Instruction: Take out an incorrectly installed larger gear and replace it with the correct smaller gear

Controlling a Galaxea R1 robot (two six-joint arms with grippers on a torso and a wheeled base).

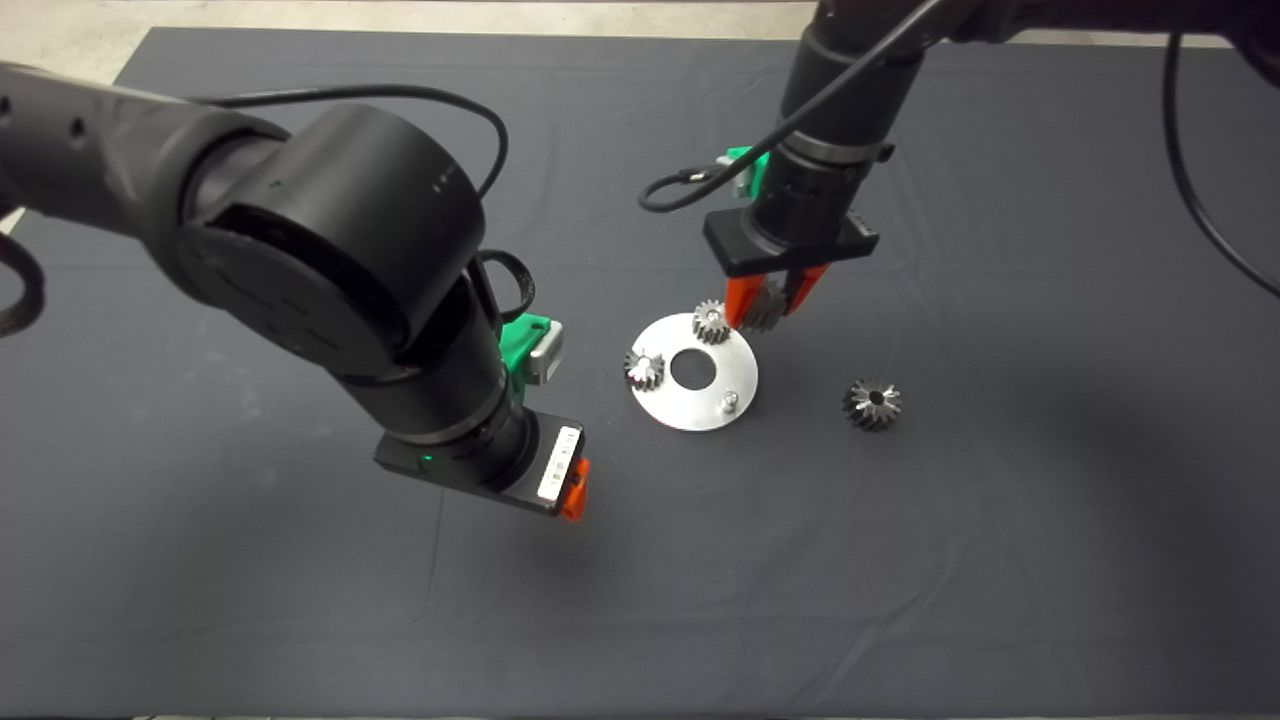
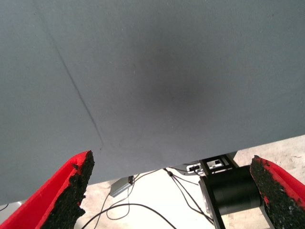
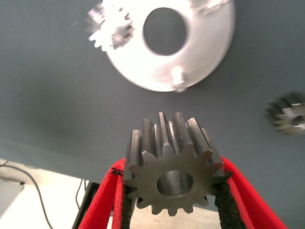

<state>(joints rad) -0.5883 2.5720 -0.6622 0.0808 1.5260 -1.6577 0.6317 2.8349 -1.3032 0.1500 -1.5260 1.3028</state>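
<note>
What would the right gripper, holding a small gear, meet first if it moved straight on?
Probably the round silver metal plate, near its bare peg. The right gripper holds the small silver blunt-toothed gear; depth is unclear.

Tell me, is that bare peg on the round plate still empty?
Empty: the peg on the plate carries no gear. The right gripper holds the smaller gear above the plate's far edge.

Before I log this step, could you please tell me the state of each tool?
Left tool: open, empty, over bare mat.
Right tool: closed on the smaller gear, above the plate's edge.
</note>
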